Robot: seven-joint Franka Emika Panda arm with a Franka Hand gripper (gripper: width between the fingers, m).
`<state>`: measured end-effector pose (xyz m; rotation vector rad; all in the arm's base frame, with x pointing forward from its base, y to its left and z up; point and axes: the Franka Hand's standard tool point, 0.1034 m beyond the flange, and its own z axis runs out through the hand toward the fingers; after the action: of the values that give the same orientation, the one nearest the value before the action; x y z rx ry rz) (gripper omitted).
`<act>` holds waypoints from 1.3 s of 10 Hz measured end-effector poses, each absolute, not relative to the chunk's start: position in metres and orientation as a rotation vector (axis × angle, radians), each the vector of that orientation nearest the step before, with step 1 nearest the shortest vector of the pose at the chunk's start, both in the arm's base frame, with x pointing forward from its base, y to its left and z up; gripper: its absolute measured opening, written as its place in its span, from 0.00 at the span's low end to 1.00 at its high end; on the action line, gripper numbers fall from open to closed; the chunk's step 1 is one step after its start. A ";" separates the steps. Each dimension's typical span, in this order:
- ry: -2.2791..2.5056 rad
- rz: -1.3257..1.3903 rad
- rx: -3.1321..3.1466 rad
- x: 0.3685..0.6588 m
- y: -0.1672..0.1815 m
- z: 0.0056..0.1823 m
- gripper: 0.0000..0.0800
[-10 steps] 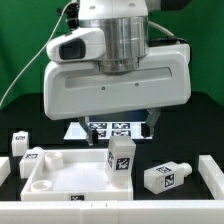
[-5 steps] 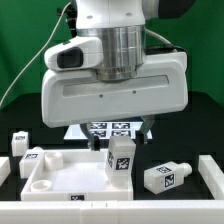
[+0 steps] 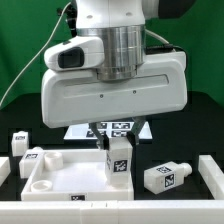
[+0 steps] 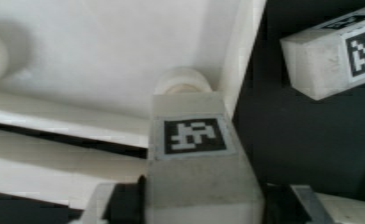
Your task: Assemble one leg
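A leg [image 3: 119, 163], a white squarish post with a black-and-white tag, stands upright at the right edge of the large white tray-shaped piece [image 3: 60, 172]. My gripper [image 3: 120, 142] hangs straight over it, and the leg's top shows below the broad white hand. In the wrist view the leg [image 4: 197, 150] rises between my two fingers [image 4: 117, 205]. The jaws straddle it, closed on it. My gripper [image 4: 204, 208] is low around the leg's upper part.
A second leg [image 3: 165, 177] lies on its side to the exterior view's right, also in the wrist view [image 4: 339, 55]. Two more tagged white pieces [image 3: 20, 143] sit at the left. The marker board [image 3: 115, 127] lies behind. A white bar [image 3: 210, 176] is at the right edge.
My jaws have closed on the upright leg; its top, visible a second ago, is still visible below the hand. The leg has shifted slightly left; the other parts have not moved.
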<state>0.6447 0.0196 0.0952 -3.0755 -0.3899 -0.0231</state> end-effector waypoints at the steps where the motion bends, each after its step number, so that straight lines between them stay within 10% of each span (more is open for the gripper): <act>1: -0.369 -0.023 -3.077 0.645 0.020 0.095 0.35; 13: 1.194 -0.063 -2.737 0.652 0.034 0.094 0.35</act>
<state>0.6518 0.0338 0.0941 -2.7366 1.1935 -0.0627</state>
